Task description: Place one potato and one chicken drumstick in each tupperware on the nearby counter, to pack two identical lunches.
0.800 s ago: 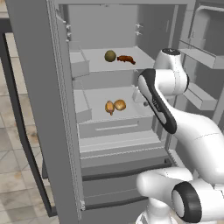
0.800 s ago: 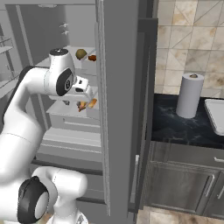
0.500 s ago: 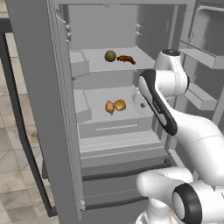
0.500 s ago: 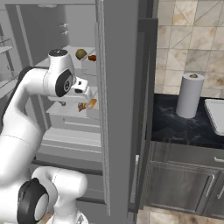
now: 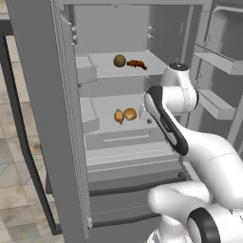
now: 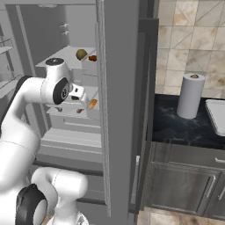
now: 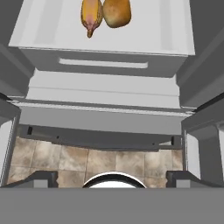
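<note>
Pincer [image 7: 112,177] spread wide, holding nothing, inside the open fridge; ahead of it on the middle shelf [image 7: 144,30] lie a chicken drumstick [image 7: 90,15] touching a potato [image 7: 116,12], drawer front [image 7: 105,65] just below them.

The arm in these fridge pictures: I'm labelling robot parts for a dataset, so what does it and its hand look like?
The arm is built of glossy white rounded shells with dark grey to black joint rings and a long black band along one link. The hand is a small white block with dark markings. Its two finger tips are small and dark grey. No loose cables show.
</note>
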Robot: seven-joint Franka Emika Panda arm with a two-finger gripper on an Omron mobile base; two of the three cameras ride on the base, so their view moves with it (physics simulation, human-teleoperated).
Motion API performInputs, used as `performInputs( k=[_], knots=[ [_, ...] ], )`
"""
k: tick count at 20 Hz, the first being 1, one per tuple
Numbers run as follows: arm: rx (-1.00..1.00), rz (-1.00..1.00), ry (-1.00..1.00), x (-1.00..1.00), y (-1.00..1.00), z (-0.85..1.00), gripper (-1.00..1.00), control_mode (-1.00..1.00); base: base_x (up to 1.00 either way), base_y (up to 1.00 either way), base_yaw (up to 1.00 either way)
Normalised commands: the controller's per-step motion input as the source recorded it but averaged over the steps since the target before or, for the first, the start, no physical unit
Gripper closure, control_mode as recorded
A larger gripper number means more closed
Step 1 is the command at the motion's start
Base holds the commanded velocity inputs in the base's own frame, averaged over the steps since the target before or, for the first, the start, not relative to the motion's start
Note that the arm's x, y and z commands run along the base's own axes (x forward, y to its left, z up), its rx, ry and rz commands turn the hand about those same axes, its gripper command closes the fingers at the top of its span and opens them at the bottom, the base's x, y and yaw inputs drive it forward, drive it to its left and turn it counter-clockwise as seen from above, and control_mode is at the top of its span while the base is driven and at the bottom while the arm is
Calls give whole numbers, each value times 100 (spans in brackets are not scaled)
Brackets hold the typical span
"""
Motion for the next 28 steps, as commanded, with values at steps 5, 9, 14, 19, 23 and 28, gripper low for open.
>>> performInputs(
  k=[5,9,14,19,23,28],
  knots=[
    [0,0,-6,0,-4,-6,-100,-100,0,0,0],
    [2,0,-15,7,-8,-29,-100,-100,0,0,0],
    [2,0,-9,36,0,-33,-100,-100,0,0,0],
    [2,0,1,61,0,-7,-100,-100,0,0,0],
    [0,0,1,60,0,0,-100,-100,0,0,0],
    [0,0,0,54,0,-10,-100,-100,0,0,0]
  ],
)
